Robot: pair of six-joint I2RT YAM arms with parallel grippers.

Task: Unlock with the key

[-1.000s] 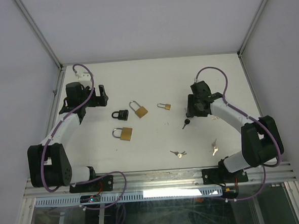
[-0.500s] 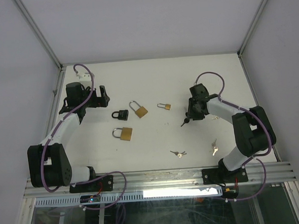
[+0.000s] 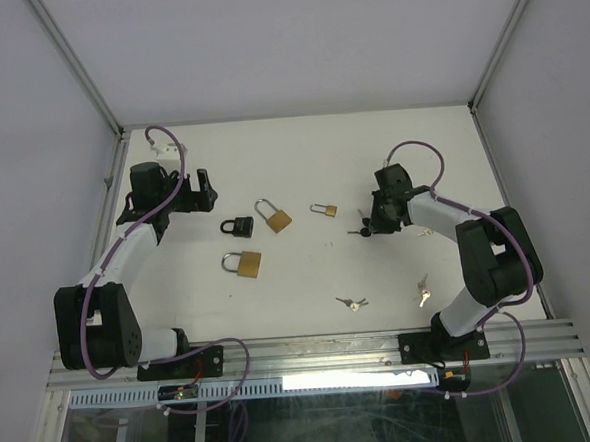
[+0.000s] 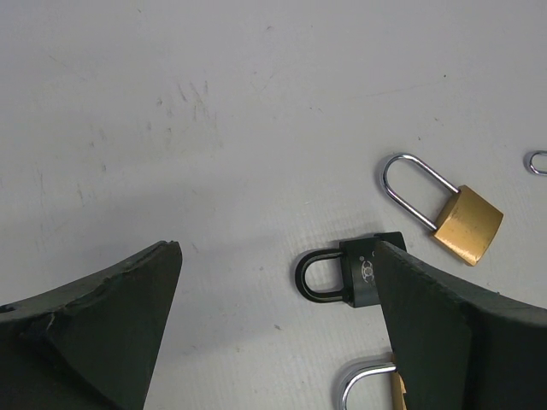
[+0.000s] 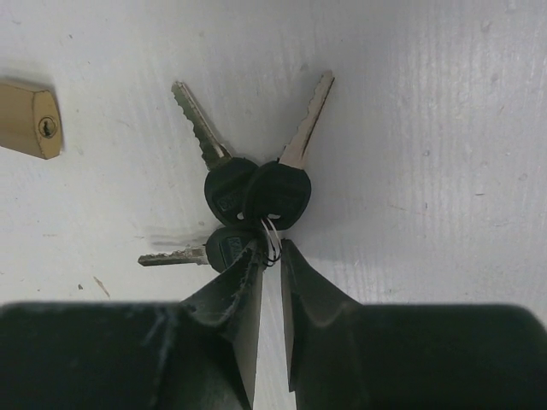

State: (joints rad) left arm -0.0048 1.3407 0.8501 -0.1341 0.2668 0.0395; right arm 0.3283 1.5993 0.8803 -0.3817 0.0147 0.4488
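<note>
Far half of the table (image 3: 300,145) is bare: wide lane for either arm. Left-centre is crowded. The black padlock (image 3: 237,226), long-shackle brass padlock (image 3: 274,216) and bigger brass padlock (image 3: 243,263) have only narrow gaps between them. The left gripper (image 3: 204,187), jaws wide, sits just left of that cluster, and one finger (image 4: 427,325) hides part of the black padlock in its wrist view. The small brass padlock (image 3: 324,210) lies alone with room on both sides. The right gripper (image 3: 372,223) has its fingers nearly together at the black-headed key bunch (image 5: 256,192), keys fanned ahead. Two silver key sets (image 3: 352,303) (image 3: 423,293) lie near the front edge, with an open lane between them.
</note>
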